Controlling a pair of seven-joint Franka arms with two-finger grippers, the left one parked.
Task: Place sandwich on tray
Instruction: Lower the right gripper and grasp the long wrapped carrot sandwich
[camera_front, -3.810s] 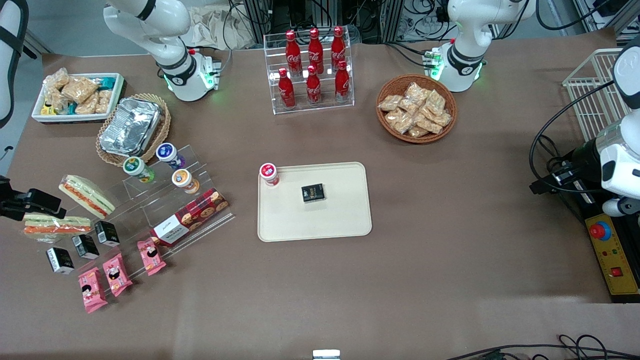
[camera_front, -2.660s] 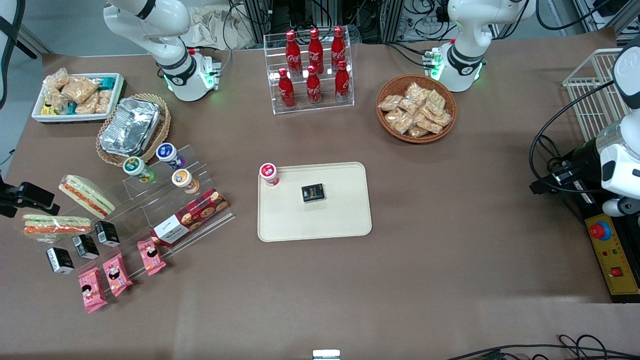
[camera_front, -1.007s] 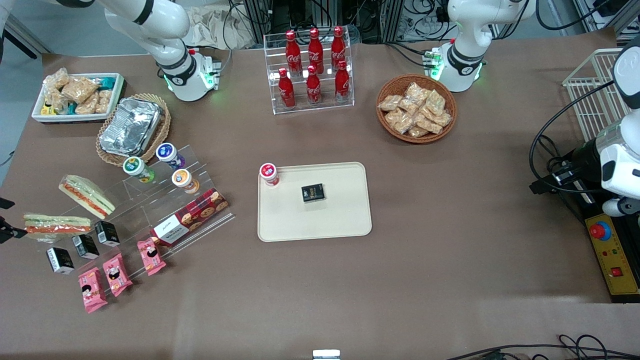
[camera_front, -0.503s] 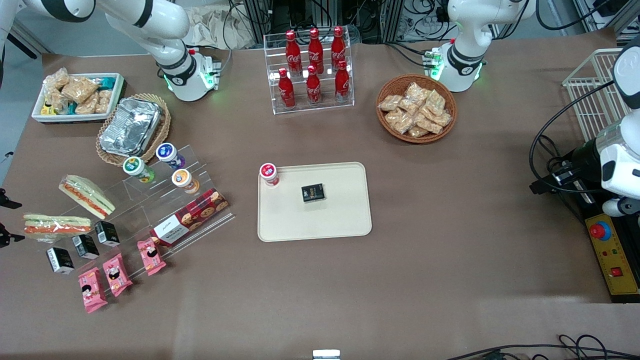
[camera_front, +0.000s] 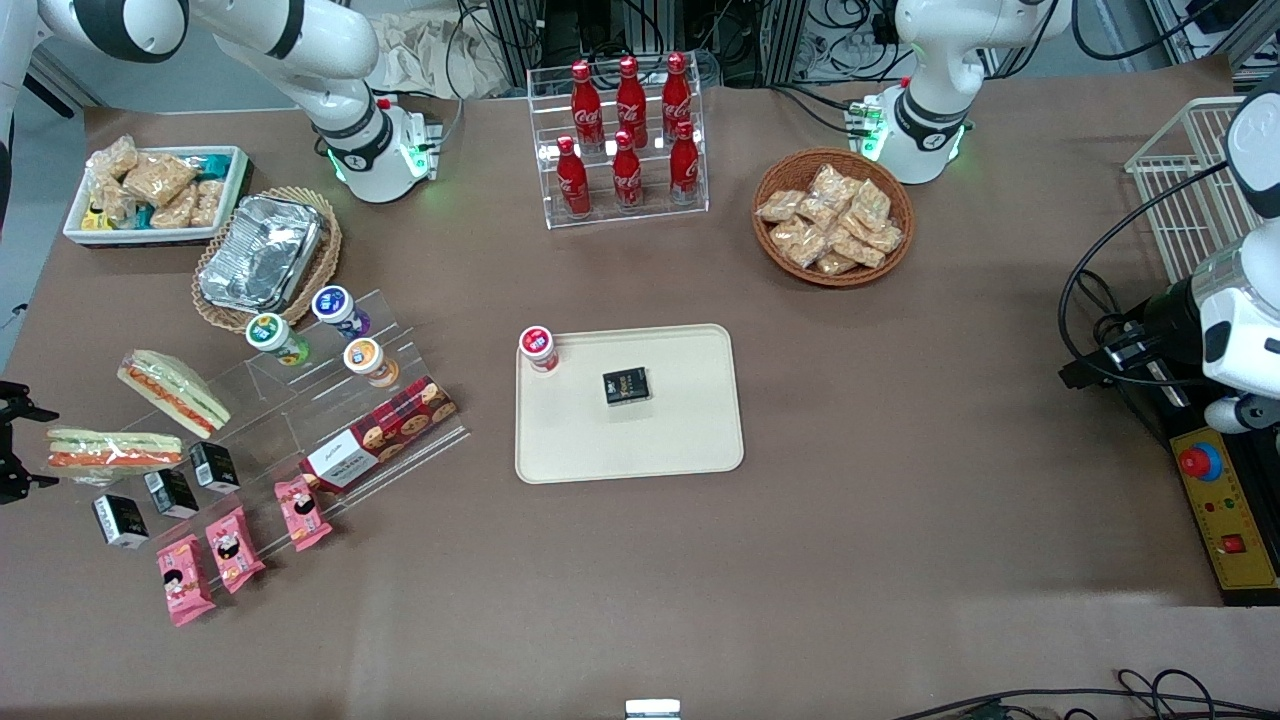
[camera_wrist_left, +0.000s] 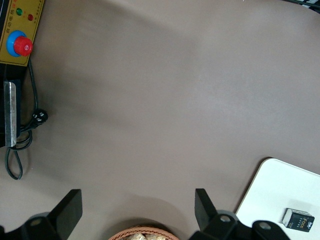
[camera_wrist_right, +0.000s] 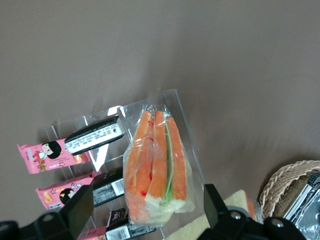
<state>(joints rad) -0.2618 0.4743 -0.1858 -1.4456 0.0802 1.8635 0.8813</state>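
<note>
The sandwich (camera_front: 115, 448) is a clear-wrapped wedge with pale green over orange-red. It lies on the acrylic stand (camera_front: 300, 420) at the working arm's end of the table. My right gripper (camera_front: 22, 447) is open above the table by the stand, level with the sandwich's outer end and not touching it. In the right wrist view the sandwich (camera_wrist_right: 157, 165) sits between my spread fingers (camera_wrist_right: 75, 215), with my gripper (camera_wrist_right: 150, 217) empty. The cream tray (camera_front: 690, 440) lies mid-table, and its corner shows in the left wrist view (camera_wrist_left: 277, 192).
A second wrapped sandwich (camera_front: 172, 390) lies just farther from the camera. Black boxes (camera_front: 170, 492) and pink packets (camera_front: 235, 548) lie nearer the camera. A red-lidded jar (camera_front: 537, 348) and a black box (camera_front: 626, 386) sit on the tray. A foil container (camera_front: 262, 252) sits in a basket.
My gripper came down beside the sandwiches. Over the last second it has come, open, level with the sandwich's end. Nothing else moved.
</note>
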